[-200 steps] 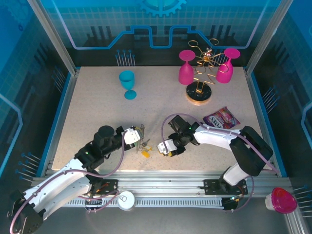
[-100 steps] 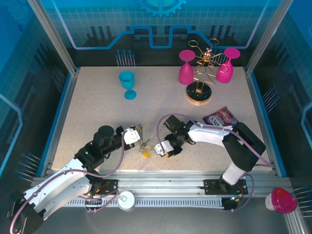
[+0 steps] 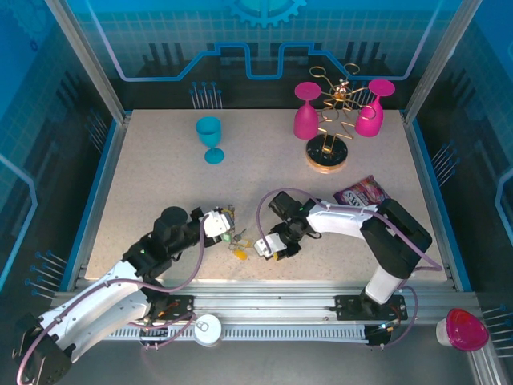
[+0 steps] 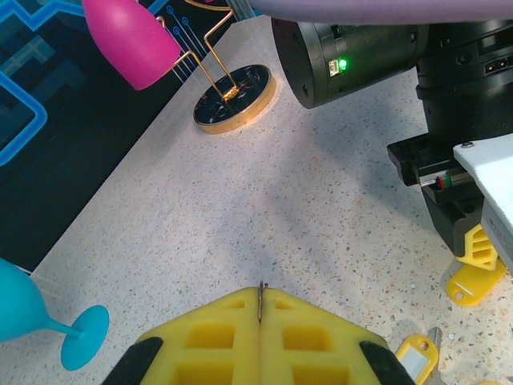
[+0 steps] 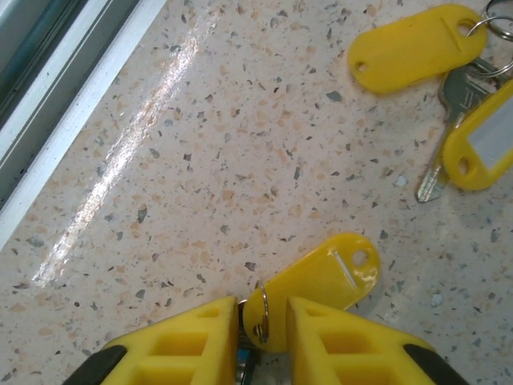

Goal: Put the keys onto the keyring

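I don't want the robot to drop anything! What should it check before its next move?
1. Left gripper shut on a thin dark wire, likely the keyring: ok.
2. Yellow key tag sits between the right gripper fingers: ok.
3. Right grip firm on that tag: cannot tell.
4. Other yellow-tagged keys lie apart from the fingers: ok.
5. The two grippers are not touching: ok.

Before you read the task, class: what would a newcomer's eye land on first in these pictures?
Probably the two bright pink goblets hanging upside down on the gold wire rack at the far right of the table, with a turquoise goblet standing left of them. Next, the yellow-tagged keys near the front edge, where one yellow tag lies between the fingers of the right gripper.
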`<action>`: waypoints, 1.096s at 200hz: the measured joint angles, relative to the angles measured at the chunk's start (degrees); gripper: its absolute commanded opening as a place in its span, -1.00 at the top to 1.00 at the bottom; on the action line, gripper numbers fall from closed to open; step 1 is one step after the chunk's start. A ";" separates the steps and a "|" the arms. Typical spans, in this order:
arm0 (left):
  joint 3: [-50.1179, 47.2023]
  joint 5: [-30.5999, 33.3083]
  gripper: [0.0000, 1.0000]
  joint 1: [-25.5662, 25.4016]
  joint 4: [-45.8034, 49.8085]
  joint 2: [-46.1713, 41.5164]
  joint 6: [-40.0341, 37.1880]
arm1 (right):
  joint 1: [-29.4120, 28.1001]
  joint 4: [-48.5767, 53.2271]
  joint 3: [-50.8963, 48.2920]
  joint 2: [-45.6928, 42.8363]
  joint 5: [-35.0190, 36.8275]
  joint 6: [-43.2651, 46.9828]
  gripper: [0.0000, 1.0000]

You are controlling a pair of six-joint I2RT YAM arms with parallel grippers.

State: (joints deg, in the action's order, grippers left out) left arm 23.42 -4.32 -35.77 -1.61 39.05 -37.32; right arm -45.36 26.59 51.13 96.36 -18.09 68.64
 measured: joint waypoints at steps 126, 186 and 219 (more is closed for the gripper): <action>-0.02 -0.02 1.00 0.00 -0.04 0.00 0.00 | -0.02 0.94 0.98 0.76 0.02 0.20 0.80; -0.02 -0.02 1.00 0.00 -0.04 0.02 0.00 | 0.00 2.36 1.29 0.79 -0.57 0.79 1.00; -0.02 -0.02 1.00 0.00 -0.02 0.00 0.00 | 0.00 3.45 1.27 -2.05 -1.99 -2.60 1.00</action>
State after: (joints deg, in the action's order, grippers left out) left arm 23.40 -4.34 -35.77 -1.63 39.05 -37.32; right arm -45.36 30.04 52.40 94.30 -20.08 66.04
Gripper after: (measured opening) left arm 0.051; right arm 0.055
